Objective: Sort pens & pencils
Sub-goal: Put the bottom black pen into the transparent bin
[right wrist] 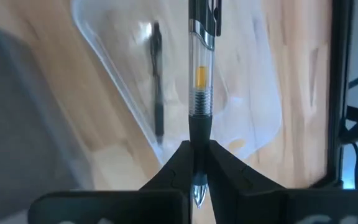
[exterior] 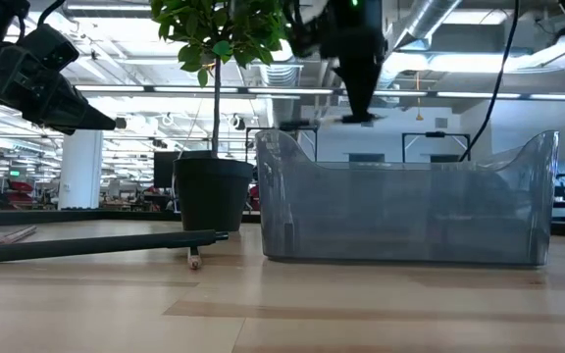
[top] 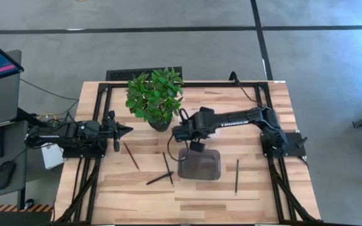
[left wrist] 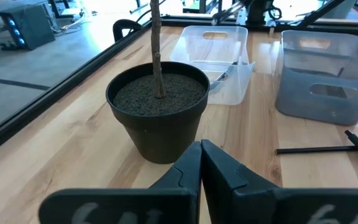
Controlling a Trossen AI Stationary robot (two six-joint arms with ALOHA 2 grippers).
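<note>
One clear-barrelled pen (right wrist: 201,74) clenched in right hand (right wrist: 196,163), above clear bin (right wrist: 241,93); advise lowering before release. Left hand (left wrist: 201,163) clenched empty, near plant pot (left wrist: 158,109).

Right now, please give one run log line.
right claw: shut on pen, above clear bin | left claw: shut, empty, by plant pot

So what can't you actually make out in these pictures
- Clear bin: hidden under the right arm in the high view.
- Pen held by the right gripper: upper end cut off by the right wrist view's edge.
- Item in the clear bin: blurred, pen or pencil unclear.
- Sticks on the table: too small to classify from above.
</note>
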